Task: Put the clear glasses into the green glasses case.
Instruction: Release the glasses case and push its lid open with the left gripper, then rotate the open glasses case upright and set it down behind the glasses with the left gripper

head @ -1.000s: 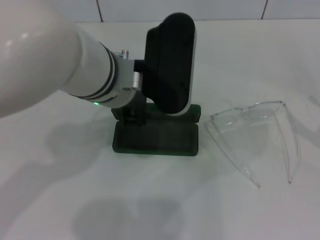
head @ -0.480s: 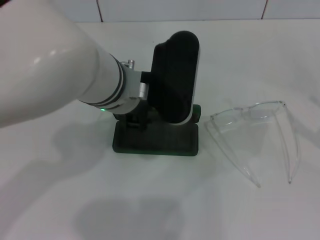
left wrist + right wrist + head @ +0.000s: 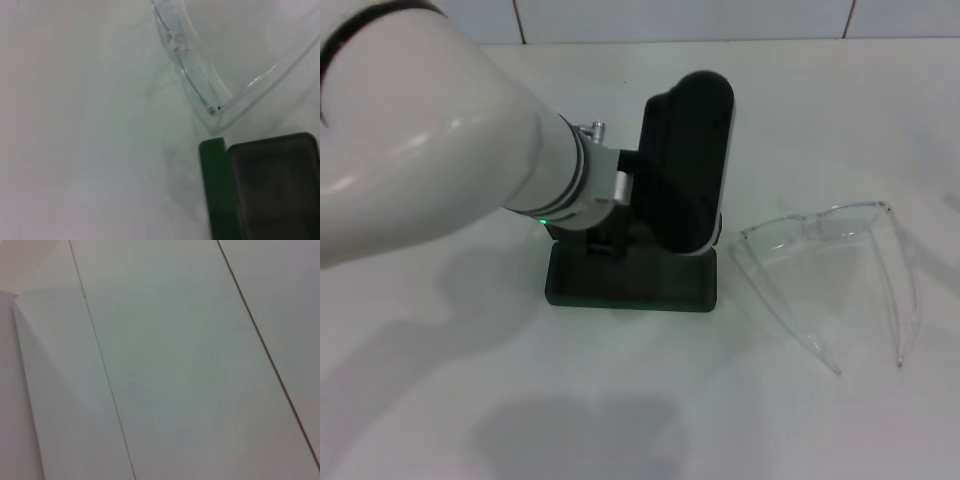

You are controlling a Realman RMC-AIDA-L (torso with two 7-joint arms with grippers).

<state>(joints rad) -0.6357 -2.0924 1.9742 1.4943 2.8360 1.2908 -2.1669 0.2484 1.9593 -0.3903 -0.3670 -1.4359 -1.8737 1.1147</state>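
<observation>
A plain white desk (image 3: pixel 620 400) fills the head view, smooth and matte, with soft grey shadows lying across its near part. Along its far edge runs a white tiled wall (image 3: pixel 680 18) — thin dark grout lines split it into panels. The right wrist view shows only white tiles (image 3: pixel 175 365) crossed by slanting dark seams — nothing else.
</observation>
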